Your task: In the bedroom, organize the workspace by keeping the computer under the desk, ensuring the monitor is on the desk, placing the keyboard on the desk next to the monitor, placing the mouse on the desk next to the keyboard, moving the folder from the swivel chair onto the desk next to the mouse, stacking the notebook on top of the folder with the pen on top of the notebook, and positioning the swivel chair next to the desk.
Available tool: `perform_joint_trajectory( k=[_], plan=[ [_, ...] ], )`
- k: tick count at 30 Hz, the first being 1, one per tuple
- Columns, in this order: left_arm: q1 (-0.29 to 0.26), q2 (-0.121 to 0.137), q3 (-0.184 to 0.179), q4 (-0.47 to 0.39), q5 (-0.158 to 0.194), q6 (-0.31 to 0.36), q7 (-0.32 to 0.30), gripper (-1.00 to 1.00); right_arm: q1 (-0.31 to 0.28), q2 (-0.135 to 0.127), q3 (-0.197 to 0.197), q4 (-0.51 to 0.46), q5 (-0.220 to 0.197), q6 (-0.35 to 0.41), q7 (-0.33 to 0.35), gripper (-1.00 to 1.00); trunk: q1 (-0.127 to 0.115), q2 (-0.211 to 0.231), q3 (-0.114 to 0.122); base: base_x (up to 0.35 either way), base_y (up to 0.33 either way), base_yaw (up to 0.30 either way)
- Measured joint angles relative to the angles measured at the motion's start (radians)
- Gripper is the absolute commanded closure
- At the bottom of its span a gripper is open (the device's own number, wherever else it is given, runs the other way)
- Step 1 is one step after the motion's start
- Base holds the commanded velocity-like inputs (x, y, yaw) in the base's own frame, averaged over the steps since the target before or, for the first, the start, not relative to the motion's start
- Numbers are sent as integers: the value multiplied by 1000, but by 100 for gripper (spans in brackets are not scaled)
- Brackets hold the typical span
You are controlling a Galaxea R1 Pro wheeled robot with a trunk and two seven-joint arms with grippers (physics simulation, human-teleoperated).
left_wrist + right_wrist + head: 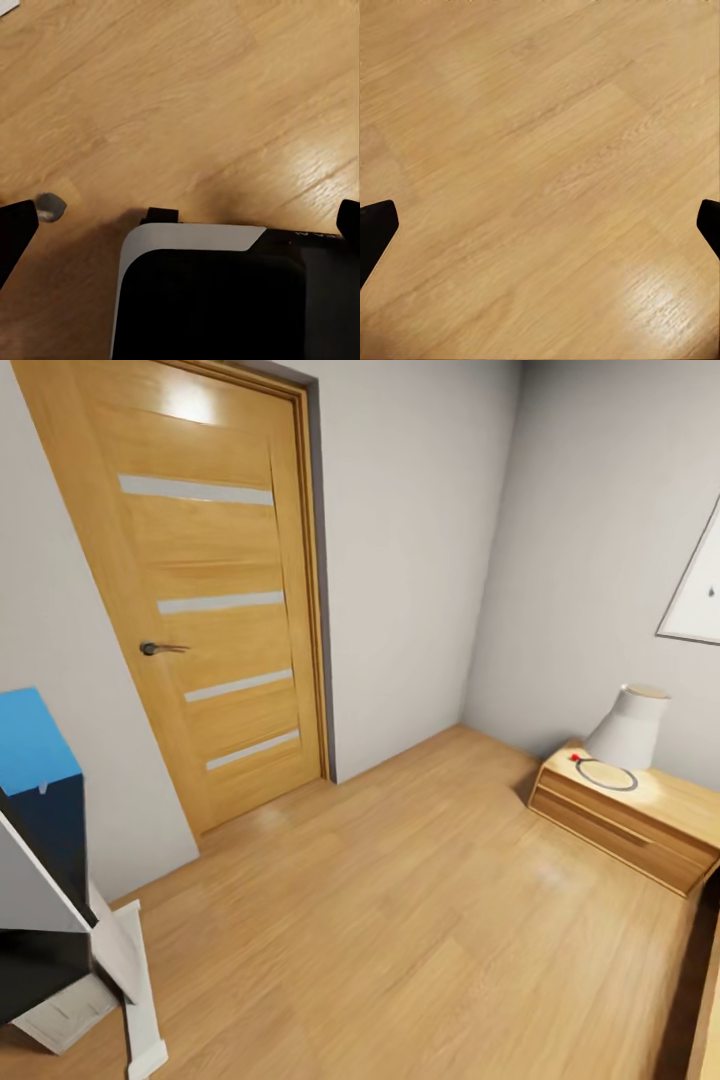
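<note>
The robot stands facing a closed wooden door (215, 590) in the upper left of the head view, with bare wooden floor (400, 920) in front of it. None of the desk things can be seen from here, so I cannot say where the keyboard, mouse or folder lie. At the lower left of the head view there is a blue and black block (40, 800) with white parts under it; I think it is furniture standing in the room, but the view is too partial to be sure.

At the right stands a low wooden cabinet (630, 825) with a white lamp (630, 728) and a thin ring with a red spot (605, 773) on its top.

Both grippers hang over the floor. The left gripper (180, 217) and the right gripper (540, 225) each have their dark fingertips far apart at the frame edges, released and holding nothing.

The risk I judge is in driving: while turning in this corner the base may knock the cabinet and tip the lamp, or bump the door.

I can read no writing or label anywhere.
</note>
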Motion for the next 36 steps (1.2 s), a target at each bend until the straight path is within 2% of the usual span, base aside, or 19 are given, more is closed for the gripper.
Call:
perform_joint_trajectory(
  k=[16, 36],
  plan=[
    [0, -1, 0, 0, -1, -1, -2, -100, 0, 0, 0, 0, 0, -2, 0, -100, 0, 0, -18, 135, 42, 41],
    [0, -1, 0, 0, -1, 1, -1, -100, 1, -1, 0, 0, -1, -5, 0, -100, 0, 0, -18, 314, 0, 0]
  ],
)
